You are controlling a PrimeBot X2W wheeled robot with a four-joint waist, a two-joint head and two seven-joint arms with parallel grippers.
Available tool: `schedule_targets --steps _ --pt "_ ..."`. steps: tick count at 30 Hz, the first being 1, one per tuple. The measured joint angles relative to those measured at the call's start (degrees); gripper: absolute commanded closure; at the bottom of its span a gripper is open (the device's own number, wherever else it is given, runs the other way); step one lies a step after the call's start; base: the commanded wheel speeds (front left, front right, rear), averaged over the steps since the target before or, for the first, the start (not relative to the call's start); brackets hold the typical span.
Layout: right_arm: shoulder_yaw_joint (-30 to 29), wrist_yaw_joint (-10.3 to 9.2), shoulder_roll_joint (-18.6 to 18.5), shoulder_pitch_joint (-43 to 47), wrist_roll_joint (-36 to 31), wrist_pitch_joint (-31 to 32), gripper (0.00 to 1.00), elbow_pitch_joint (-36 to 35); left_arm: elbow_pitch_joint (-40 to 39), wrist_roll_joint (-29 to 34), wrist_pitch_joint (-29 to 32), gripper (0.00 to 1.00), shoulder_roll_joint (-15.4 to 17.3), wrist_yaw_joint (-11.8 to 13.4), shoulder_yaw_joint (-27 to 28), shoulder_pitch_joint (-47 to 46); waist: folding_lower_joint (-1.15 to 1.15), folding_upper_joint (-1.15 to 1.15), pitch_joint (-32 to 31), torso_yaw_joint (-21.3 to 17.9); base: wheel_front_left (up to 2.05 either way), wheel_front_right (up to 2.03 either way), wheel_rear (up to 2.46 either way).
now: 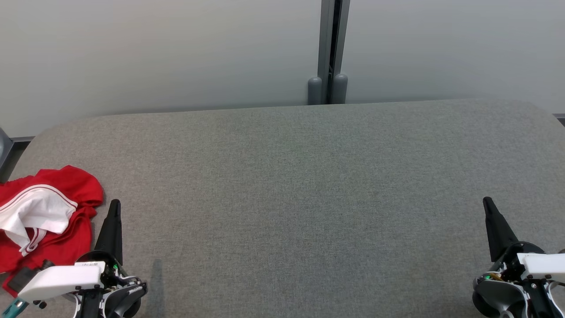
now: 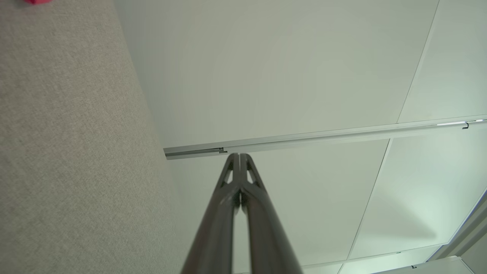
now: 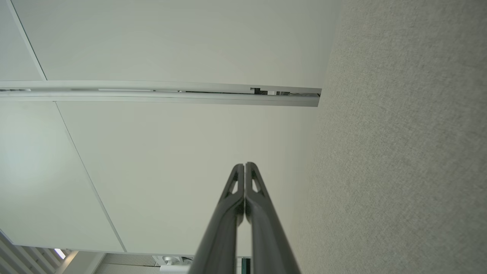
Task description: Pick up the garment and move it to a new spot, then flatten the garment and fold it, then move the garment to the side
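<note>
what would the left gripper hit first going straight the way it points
Probably the pale wall panel beyond the grey padded surface; the left gripper, shut, points past the red garment, which lies to its left.

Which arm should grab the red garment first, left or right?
Left. The crumpled red garment lies at the left end of the table, just beside the left pincer; the right pincer is at the far right. Both are shut, so left must open first.
</note>
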Motion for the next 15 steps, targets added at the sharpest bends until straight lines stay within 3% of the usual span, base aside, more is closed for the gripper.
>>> schedule_targets --steps 15 --pt "0.0 0.00 0.0 0.0 0.0 0.0 1.00 0.0 0.0 0.0 0.0 1.00 0.0 -0.1 0.0 0.0 0.00 0.00 0.0 0.0 0.00 0.00 0.00"
